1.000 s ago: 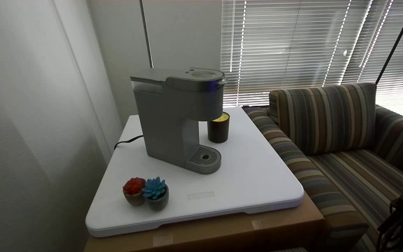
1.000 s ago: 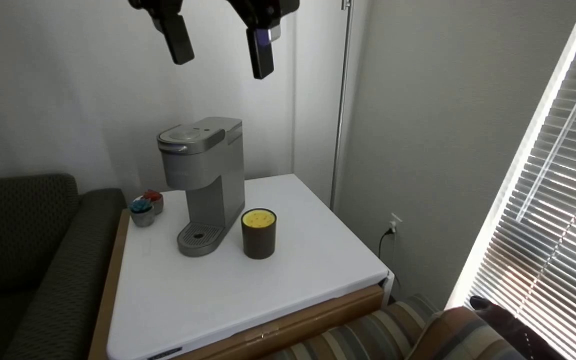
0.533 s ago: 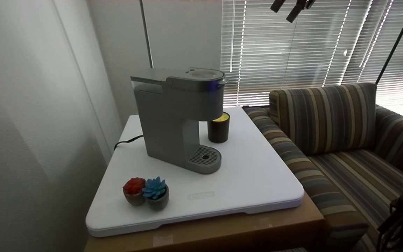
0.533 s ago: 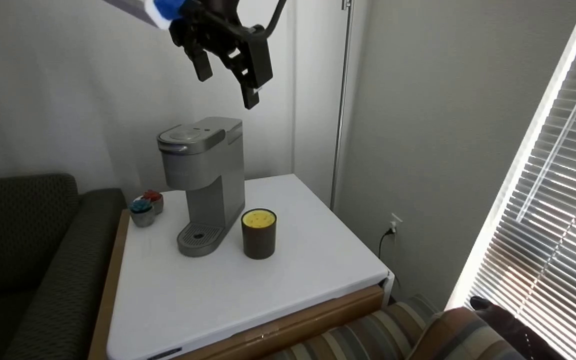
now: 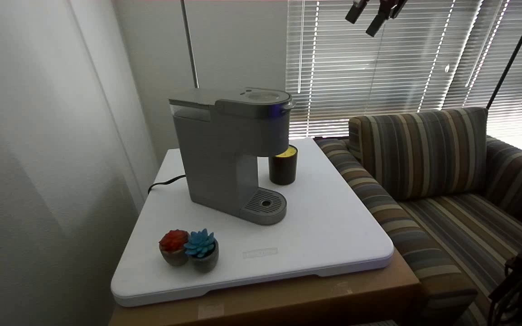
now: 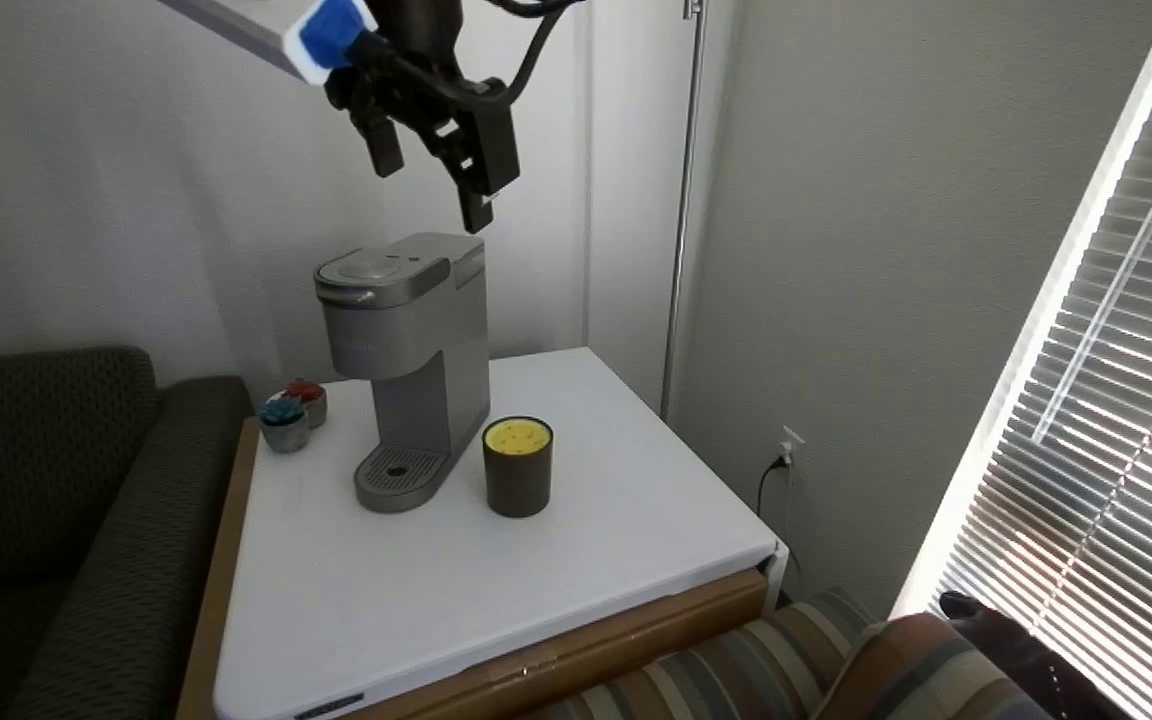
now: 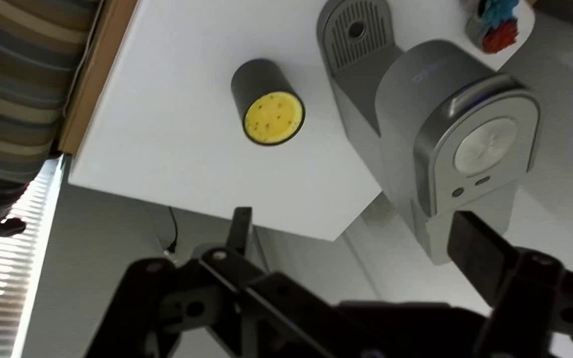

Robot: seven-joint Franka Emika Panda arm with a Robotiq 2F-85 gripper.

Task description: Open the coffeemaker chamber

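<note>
Coffeemaker chamber (image 5: pixel 254 103) is down and closed atop the boxy grey coffee maker (image 5: pixel 218 158), which stands on a white tabletop (image 5: pixel 329 222) in an exterior view. Fingers (image 5: pixel 375 26) are way up in front of the blinds (image 5: pixel 333 68) — apart from each other and well clear of the machine. Red and blue potted succulents (image 5: pixel 200 244) sit side by side near the close edge.

In an exterior view the arm (image 6: pixel 421 40) hangs in from the top, fingers spread, higher than the chamber. Dark cup (image 6: pixel 518 485) with a yellow top stands just beside the machine, dark couch (image 6: pixel 46 460) off to the left.

Wrist view: fingers along the bottom, wide gap between them, chamber on the right — silver disc (image 7: pixel 485 145) on top.
</note>
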